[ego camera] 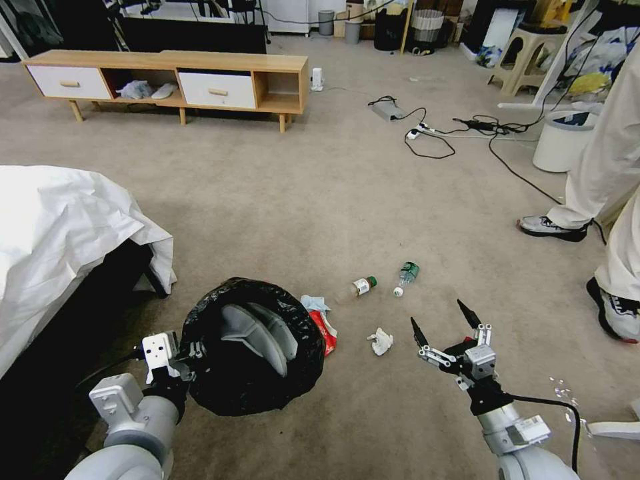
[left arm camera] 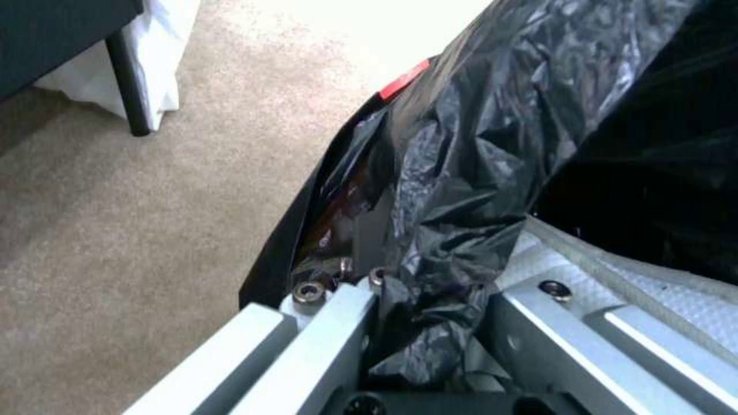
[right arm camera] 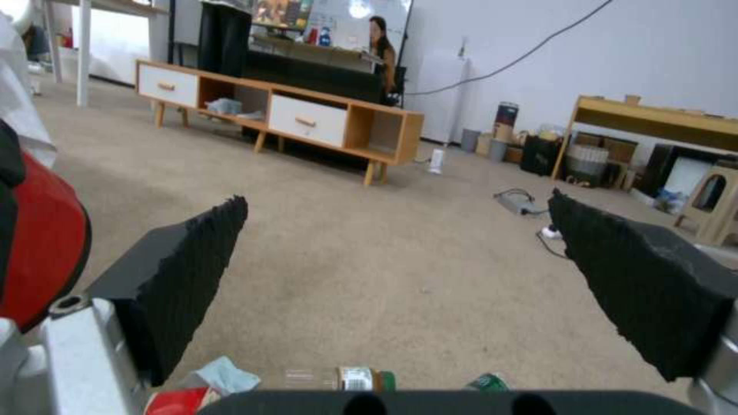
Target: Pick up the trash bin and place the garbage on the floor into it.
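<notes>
Fingers of the right gripper (ego camera: 445, 322) stood wide apart and empty over the floor (ego camera: 320, 200), the white tissue (ego camera: 381, 341) just to their left.

The left gripper (ego camera: 190, 352) was clamped on the bagged rim of the trash bin (ego camera: 253, 347), held tilted with its mouth up toward the camera; a red wrapper (ego camera: 325, 331) and a bluish tissue (ego camera: 315, 303) lay against its right side. Two bottles (ego camera: 357, 287) lay ahead of the open fingers, the nearer one with its long axis running left to right. The right arm was plainly the nearer to all this litter, and the tissue looked the shortest reach, between fingers and bin.
</notes>
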